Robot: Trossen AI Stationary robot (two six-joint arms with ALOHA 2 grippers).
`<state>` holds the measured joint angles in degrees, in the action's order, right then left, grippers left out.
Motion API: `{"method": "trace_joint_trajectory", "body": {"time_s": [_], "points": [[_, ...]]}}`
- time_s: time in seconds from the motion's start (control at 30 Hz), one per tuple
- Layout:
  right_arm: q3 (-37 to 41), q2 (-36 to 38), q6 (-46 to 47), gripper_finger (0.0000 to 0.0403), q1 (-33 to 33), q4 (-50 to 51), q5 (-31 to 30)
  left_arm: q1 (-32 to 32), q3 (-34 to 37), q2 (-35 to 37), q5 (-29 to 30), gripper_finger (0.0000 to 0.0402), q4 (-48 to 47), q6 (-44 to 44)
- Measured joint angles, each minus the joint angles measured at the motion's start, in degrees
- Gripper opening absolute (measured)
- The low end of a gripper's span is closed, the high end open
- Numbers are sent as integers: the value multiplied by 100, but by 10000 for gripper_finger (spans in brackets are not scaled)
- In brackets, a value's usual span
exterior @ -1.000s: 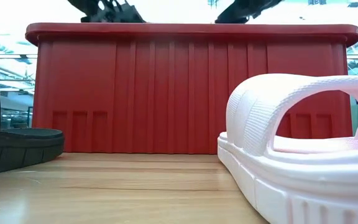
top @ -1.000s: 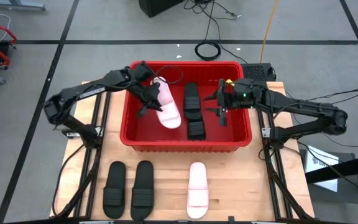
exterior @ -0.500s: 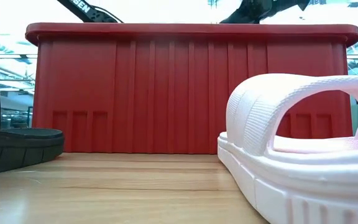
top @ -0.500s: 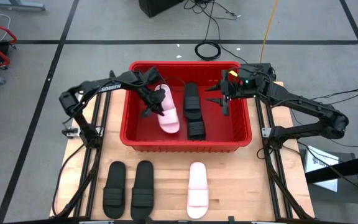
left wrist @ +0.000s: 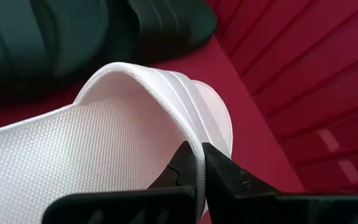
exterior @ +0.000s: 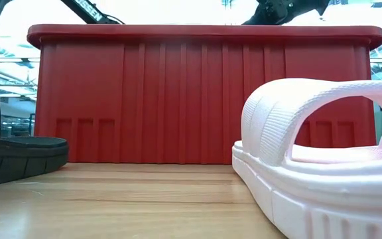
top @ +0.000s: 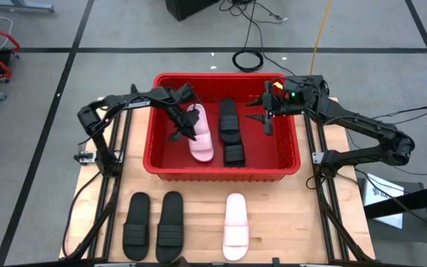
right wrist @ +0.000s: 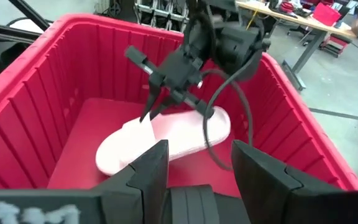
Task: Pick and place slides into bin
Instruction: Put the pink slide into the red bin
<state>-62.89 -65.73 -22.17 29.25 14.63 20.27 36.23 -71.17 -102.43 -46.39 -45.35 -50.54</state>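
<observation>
My left gripper is down inside the red bin, shut on a pale pink slide that lies toward the bin's left half. Two black slides lie end to end in the bin's middle. My right gripper hovers open over the bin's far right part, with nothing between its fingers. On the table in front of the bin lie two black slides and another pink slide, soles down. My left gripper pinches the rim of the pink slide's ribbed strap between its two fingers, a single thickness of strap. The fingers slant down from the bin's left side. The slide lies low in the bin, its sole seemingly on the bin floor.
The bin's tall front wall stands between the table slides and the inside. The pink table slide and one black slide lie close before it. Cables and a dark box lie beyond the bin.
My left gripper has sunk into the bin with the pink slide, staying shut; the slide has gone down toward the bin floor. My right gripper has swung toward the bin's far right corner, staying open.
</observation>
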Motion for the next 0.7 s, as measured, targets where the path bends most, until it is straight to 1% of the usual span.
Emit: {"method": "trace_joint_trajectory", "body": {"time_s": [0.13,0.33,0.43,0.57,0.7], "points": [[0,-16,0,164,29,12,107,-83,-277,-460,-6,2,-215,-79],[0,-39,2,164,31,19,107,-323,-1029,-1129,-7,2,-781,-411],[0,-61,20,164,31,26,110,-414,-1317,-1382,150,5,-1068,-504],[0,-75,24,164,31,138,112,-411,-1393,-1511,188,2,-1157,-508],[0,-75,28,164,31,130,112,-413,-1393,-1524,186,9,-1223,-493]]}}
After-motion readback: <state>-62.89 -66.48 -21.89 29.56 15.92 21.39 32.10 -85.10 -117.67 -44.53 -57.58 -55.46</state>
